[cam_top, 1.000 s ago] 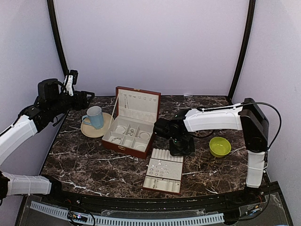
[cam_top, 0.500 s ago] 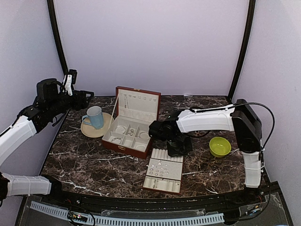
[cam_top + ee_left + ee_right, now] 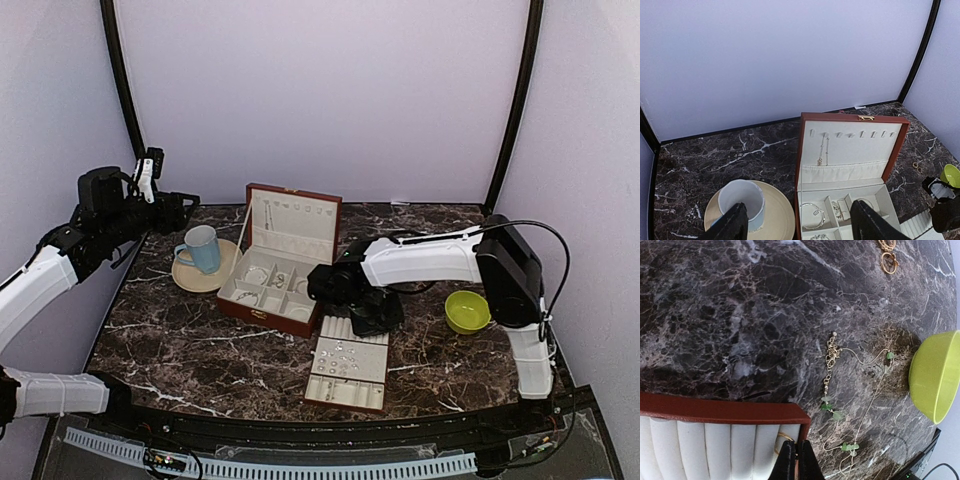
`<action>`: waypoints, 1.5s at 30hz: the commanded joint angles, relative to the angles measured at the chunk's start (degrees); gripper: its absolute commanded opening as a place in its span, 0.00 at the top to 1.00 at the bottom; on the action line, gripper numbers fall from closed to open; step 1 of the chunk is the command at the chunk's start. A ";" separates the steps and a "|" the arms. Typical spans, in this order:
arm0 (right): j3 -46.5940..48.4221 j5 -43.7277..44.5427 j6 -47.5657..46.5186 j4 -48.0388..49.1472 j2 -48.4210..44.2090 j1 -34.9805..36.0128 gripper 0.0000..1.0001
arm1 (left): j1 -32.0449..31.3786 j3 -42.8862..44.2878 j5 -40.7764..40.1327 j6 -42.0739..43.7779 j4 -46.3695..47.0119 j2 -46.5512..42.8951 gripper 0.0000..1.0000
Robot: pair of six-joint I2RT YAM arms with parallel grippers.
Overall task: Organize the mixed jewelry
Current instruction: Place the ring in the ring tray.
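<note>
My right gripper is shut, and a thin gold ring shows at its tips. It hovers over the far right corner of the cream slotted ring tray. Seen from above, that gripper is at the tray's far end. More of the mixed jewelry lies on the marble: a thin chain with green beads and two gold rings. A bracelet lies in the open box, and a chain hangs in its lid. My left gripper is open and empty, raised at the far left.
A blue mug stands on a cream saucer left of the reddish-brown box. A lime green bowl sits on the right, close to the beaded chain. The marble table ends at the purple walls.
The right arm has tilted a little, keeping its shut gripper at the tray's far right corner. The left arm has not moved.
</note>
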 commanded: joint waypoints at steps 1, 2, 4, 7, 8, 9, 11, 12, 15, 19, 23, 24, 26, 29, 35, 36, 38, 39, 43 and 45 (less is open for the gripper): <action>3.15 -1.47 -0.76 0.53 2.72 1.15 1.00 | 0.18 -0.74 -0.62 0.55 0.12 -1.48 0.27; 3.51 -1.62 -0.91 0.56 3.01 1.23 1.00 | 0.22 -0.74 -0.65 0.56 0.02 -1.48 0.27; 3.83 -1.76 -1.12 0.79 3.28 1.48 1.00 | 0.19 -0.74 -0.63 0.57 0.07 -1.48 0.27; 3.83 -1.93 -1.32 1.24 3.01 1.55 1.00 | 0.25 -0.74 -0.55 0.56 0.12 -1.48 0.27; 3.84 -2.06 -1.40 1.57 2.81 1.56 1.00 | 0.26 -0.74 -0.61 0.57 0.11 -1.48 0.27; 3.85 -2.25 -1.43 1.92 2.61 1.65 1.00 | 0.21 -0.81 -0.58 0.53 0.10 -1.48 0.27; 3.72 -2.80 -1.59 2.67 2.22 1.65 0.98 | 0.20 -0.83 -0.49 0.52 0.15 -1.42 0.27; 3.57 -3.19 -1.67 3.32 1.93 1.66 0.98 | 0.24 -0.83 -0.53 0.51 0.14 -1.36 0.27; 3.03 -4.44 -1.84 5.07 1.22 1.62 0.95 | 0.24 -0.83 -0.50 0.57 0.11 -1.26 0.27; 2.97 -4.97 -1.96 5.99 0.58 1.66 0.92 | 0.25 -0.83 -0.48 0.57 0.10 -1.19 0.27; 2.50 -4.93 -2.03 5.99 0.29 1.63 0.89 | 0.18 -0.86 -0.47 0.56 0.10 -1.00 0.27; 2.45 -4.82 -1.98 5.84 0.16 1.66 0.89 | 0.24 -0.85 -0.46 0.62 0.10 -0.98 0.27; 2.67 -4.35 -1.87 5.32 -0.35 1.66 0.88 | 0.20 -0.90 -0.67 0.71 0.11 -0.97 0.27; 3.25 -3.68 -2.19 5.17 -1.62 1.64 0.83 | 0.21 -0.92 -0.74 0.80 0.10 -0.87 0.27; 2.92 -4.15 -3.36 6.50 -3.77 1.62 0.79 | 0.22 -0.92 -1.14 1.06 0.01 -0.85 0.27; 2.58 -4.37 -3.56 7.04 -4.14 1.60 0.79 | 0.20 -0.96 -1.15 1.09 0.01 -0.80 0.27; 1.60 -4.44 -3.69 7.80 -4.87 1.41 0.79 | 0.23 -0.98 -1.18 1.10 0.01 -0.75 0.27; 0.99 -4.56 -3.72 8.16 -5.23 1.28 0.80 | 0.18 -0.99 -1.18 1.10 0.01 -0.72 0.27; -2.01 -5.15 -3.56 10.10 -6.61 0.60 0.85 | 0.24 -1.01 -1.05 0.97 0.09 -0.61 0.27; -3.54 -5.63 -3.41 11.01 -7.42 0.21 0.90 | 0.18 -1.01 -0.99 1.00 0.12 -0.60 0.27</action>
